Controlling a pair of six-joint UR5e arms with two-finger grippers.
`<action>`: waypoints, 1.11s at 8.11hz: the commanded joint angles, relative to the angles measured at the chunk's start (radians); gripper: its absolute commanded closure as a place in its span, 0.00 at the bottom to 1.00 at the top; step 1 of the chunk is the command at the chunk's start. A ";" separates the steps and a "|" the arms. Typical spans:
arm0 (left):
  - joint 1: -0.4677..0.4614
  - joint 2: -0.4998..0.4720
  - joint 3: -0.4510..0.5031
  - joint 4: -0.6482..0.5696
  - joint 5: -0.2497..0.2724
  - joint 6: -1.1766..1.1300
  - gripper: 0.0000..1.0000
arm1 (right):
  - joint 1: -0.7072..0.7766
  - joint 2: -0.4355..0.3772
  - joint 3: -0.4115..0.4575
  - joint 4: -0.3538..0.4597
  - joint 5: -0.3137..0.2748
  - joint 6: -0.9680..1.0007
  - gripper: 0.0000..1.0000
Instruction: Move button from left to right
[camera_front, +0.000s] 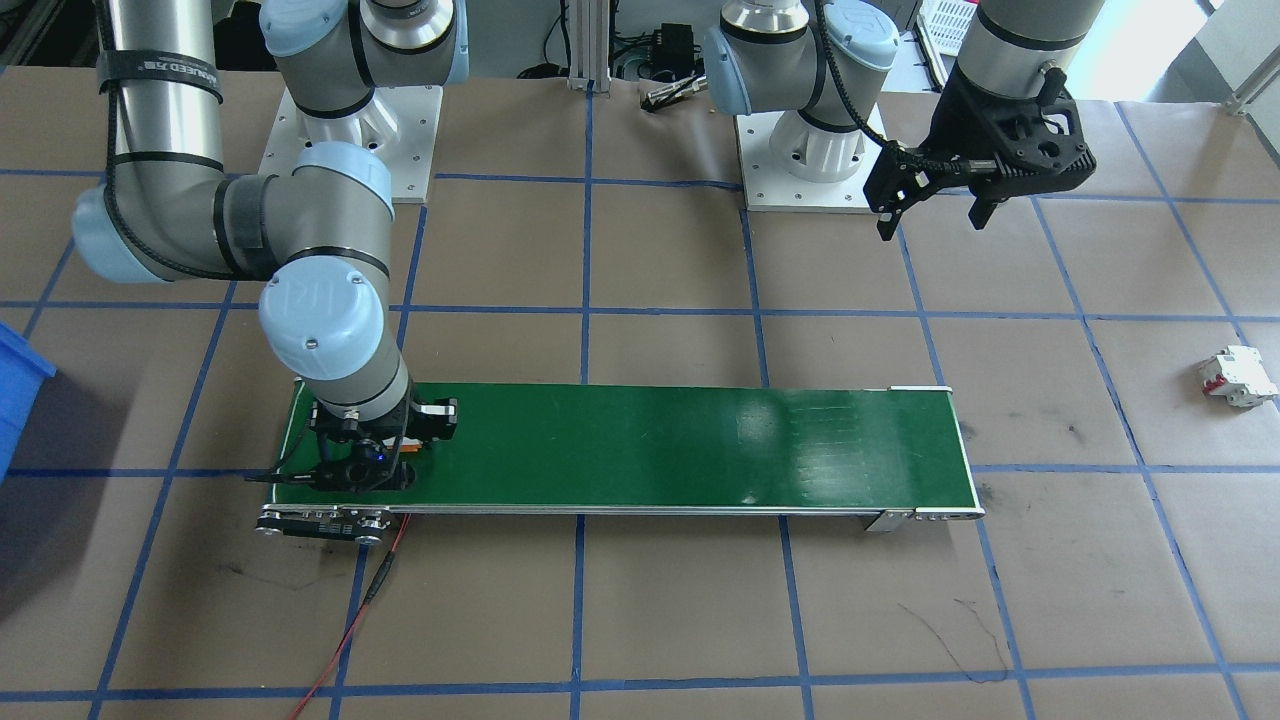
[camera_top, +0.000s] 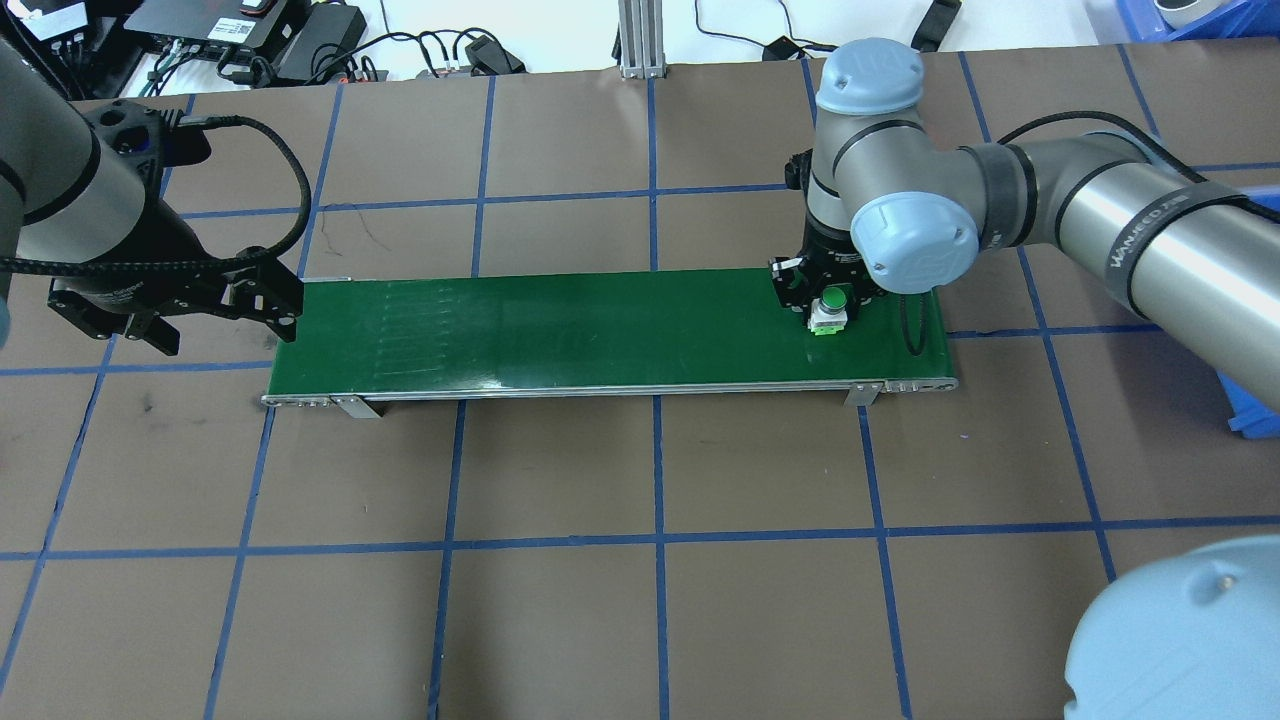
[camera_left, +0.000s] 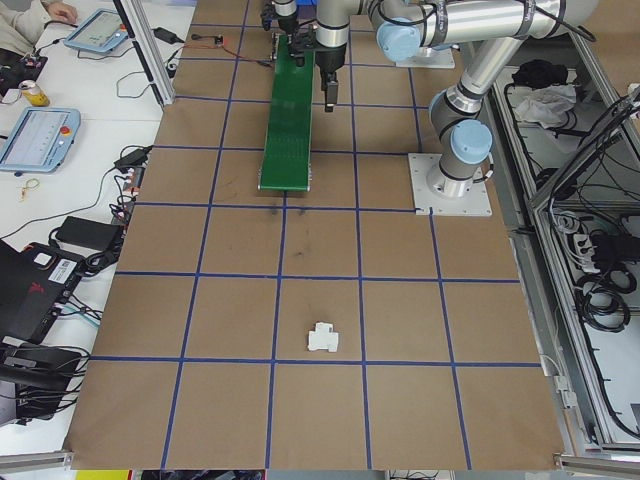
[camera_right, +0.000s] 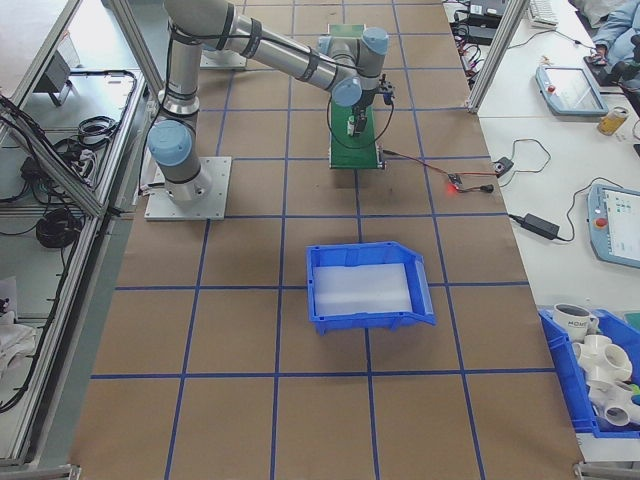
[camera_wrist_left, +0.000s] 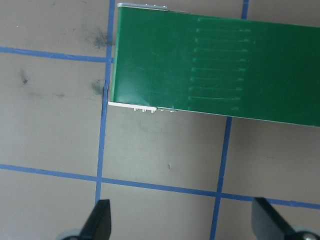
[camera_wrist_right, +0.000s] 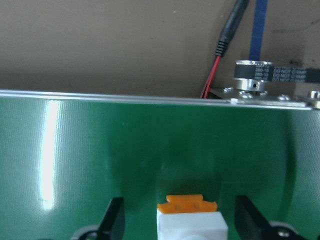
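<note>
I see the button (camera_top: 829, 311) on the green belt's (camera_top: 560, 330) right end, between the right gripper (camera_top: 822, 300) fingers, apart it seems; contact unclear. Lift-off remains. Far left gripper (camera_top: 215, 318) hangs spread, empty.

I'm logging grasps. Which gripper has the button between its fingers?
The right gripper, low over the conveyor's end, straddles the button; the left gripper hangs open and empty.
</note>
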 joint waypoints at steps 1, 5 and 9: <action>0.000 -0.005 -0.001 0.012 0.000 -0.002 0.00 | -0.079 -0.020 -0.003 0.112 0.022 -0.055 1.00; 0.000 -0.029 -0.006 0.047 0.000 0.001 0.00 | -0.306 -0.074 -0.146 0.167 0.052 -0.225 0.98; 0.000 -0.031 -0.009 0.058 0.000 0.002 0.00 | -0.582 -0.117 -0.158 0.134 0.077 -0.848 0.98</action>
